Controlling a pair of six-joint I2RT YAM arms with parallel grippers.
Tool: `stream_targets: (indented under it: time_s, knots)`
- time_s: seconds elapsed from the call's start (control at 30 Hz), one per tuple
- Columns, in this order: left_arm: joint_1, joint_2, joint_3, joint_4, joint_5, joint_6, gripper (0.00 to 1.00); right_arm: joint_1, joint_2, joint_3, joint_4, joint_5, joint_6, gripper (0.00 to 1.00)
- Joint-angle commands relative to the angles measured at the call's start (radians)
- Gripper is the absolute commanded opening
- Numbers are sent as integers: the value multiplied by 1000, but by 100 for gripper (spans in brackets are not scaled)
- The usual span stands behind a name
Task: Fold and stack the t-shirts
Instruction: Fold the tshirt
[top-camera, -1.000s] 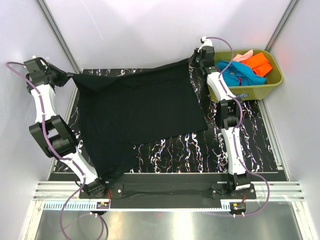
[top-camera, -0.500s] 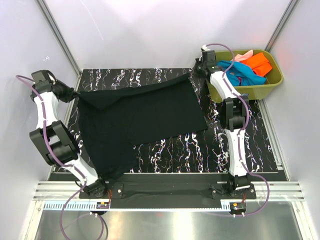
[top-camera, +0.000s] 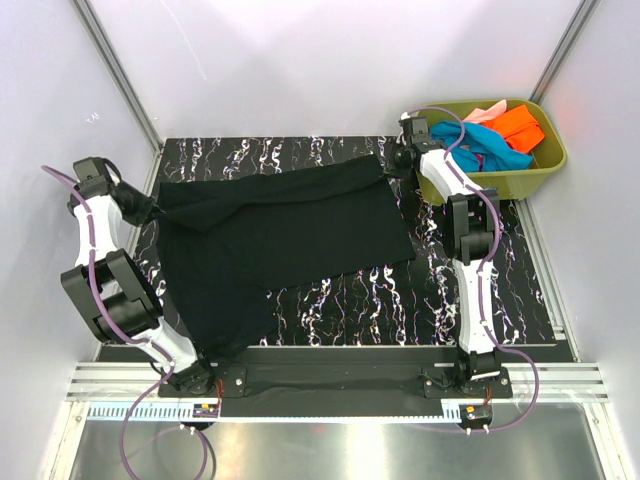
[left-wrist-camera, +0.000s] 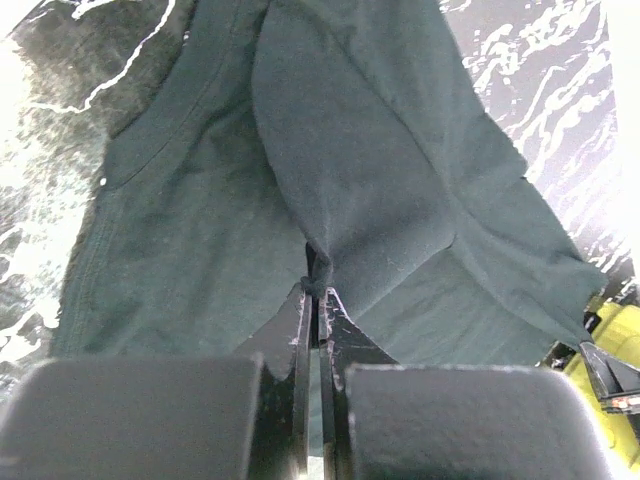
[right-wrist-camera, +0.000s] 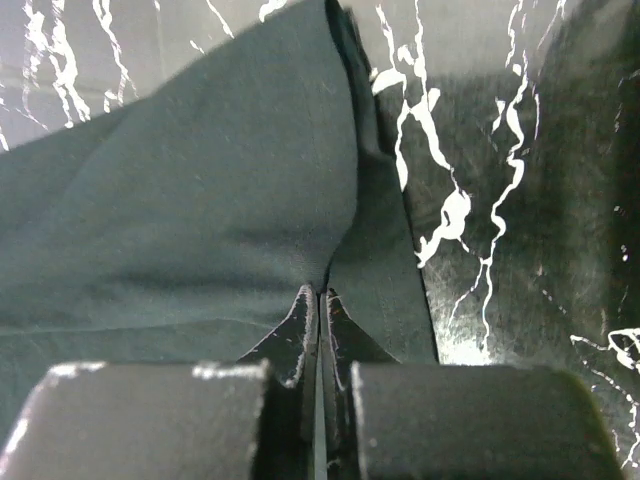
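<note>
A large black t-shirt (top-camera: 270, 235) is spread over the marbled black mat (top-camera: 450, 290), its far edge doubled over toward the front. My left gripper (top-camera: 150, 207) is shut on the shirt's far left corner (left-wrist-camera: 318, 275), pinching a bunch of cloth. At the far right corner (right-wrist-camera: 322, 280), my right gripper (top-camera: 392, 160) is shut on the cloth, low over the mat. Teal (top-camera: 480, 150), orange (top-camera: 518, 125) and pink (top-camera: 483, 112) t-shirts lie crumpled in the olive-green tub (top-camera: 545, 165) at the back right.
The tub stands just right of the right arm (top-camera: 470, 240). White walls with metal rails (top-camera: 115, 70) close in the mat on three sides. The near edge of the black t-shirt hangs by the left arm's base (top-camera: 190, 370).
Both grippers have come toward the front and down with the shirt's far corners. The raised far edge now lies lower, folded over the shirt.
</note>
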Motion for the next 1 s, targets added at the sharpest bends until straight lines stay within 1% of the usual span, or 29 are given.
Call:
stream_targets:
  time_s: [0.0, 0.1, 0.5, 0.73, 0.9, 0.97]
  knots:
    - [10, -43, -18, 9, -33, 32, 0, -10, -92, -1, -16, 11, -15, 0]
    - [14, -37, -40, 15, -56, 38, 0, -8, -79, 9, -39, 11, -23, 0]
    - [25, 35, -68, 10, -50, 53, 0, -8, -77, -13, -67, 25, -35, 0]
    - [27, 60, -88, 6, -61, 63, 0, 13, -59, 8, -133, 127, -58, 0]
    - [27, 58, -124, 16, -61, 57, 0, 42, -62, 0, -134, 179, -67, 0]
    - [25, 60, -135, 9, -68, 55, 0, 54, -57, 14, -144, 222, -73, 0]
